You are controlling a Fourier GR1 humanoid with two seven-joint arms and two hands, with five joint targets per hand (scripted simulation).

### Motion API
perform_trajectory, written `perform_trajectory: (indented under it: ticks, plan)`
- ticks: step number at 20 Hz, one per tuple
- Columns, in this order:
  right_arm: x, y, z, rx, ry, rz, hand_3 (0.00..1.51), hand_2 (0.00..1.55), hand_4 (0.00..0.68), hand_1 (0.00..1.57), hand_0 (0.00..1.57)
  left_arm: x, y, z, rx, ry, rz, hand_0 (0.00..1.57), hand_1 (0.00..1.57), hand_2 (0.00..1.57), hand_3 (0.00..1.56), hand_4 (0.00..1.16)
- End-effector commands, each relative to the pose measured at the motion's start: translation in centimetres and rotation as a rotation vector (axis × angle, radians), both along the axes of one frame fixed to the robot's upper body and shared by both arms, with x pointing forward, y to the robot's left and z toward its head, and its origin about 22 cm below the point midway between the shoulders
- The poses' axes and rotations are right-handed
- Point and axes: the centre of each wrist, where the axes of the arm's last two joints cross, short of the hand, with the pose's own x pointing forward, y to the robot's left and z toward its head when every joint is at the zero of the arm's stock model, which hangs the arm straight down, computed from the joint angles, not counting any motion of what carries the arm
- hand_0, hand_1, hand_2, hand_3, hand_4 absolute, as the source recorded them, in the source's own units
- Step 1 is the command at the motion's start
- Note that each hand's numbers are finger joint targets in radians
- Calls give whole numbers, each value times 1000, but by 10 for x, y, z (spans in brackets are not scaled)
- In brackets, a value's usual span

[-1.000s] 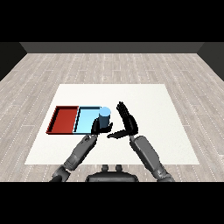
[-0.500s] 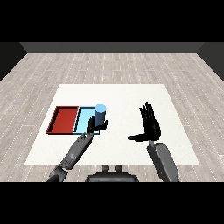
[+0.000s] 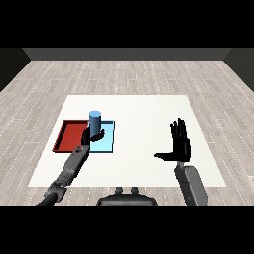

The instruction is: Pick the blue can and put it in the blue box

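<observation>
The blue can [image 3: 95, 120] stands upright, held over the light blue tray [image 3: 108, 143], and my left hand [image 3: 92, 135] is curled round its lower part. The can's base is hidden by the hand, so I cannot tell whether it touches the tray. My right hand [image 3: 179, 145] is raised over the table's right half, fingers straight up and thumb out to the left, holding nothing.
A red tray [image 3: 72, 136] lies directly left of the light blue tray, sharing an edge with it. The white table [image 3: 144, 114] spreads wide around both trays and ends near my forearms at the front.
My left hand has carried the can leftward, now over the blue tray. My right hand has drawn away to the right and toward me, staying open.
</observation>
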Motion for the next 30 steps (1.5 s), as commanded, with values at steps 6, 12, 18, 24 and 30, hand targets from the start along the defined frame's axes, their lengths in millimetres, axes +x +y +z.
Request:
perform_trajectory:
  ticks: [6,12,18,24,30]
  plan:
    - [-3,-5,-19,-32,48,-43,0,0,0,0,0,28,45,4,114,205,165,1571,1571,1571,1486,1051]
    - [29,-5,-35,28,68,-65,0,0,0,0,0,21,47,-13,221,390,155,1571,1571,1502,1378,987]
    - [23,-13,-40,42,82,-62,0,0,0,0,0,2,17,-44,246,523,114,1482,1482,1409,881,869]
    - [38,-14,-34,42,65,-79,0,0,0,0,0,-9,13,-56,116,631,133,1571,1571,1487,0,633]
    - [27,-21,-43,64,66,-46,0,0,0,0,0,-7,38,-49,320,632,147,0,0,0,0,0]
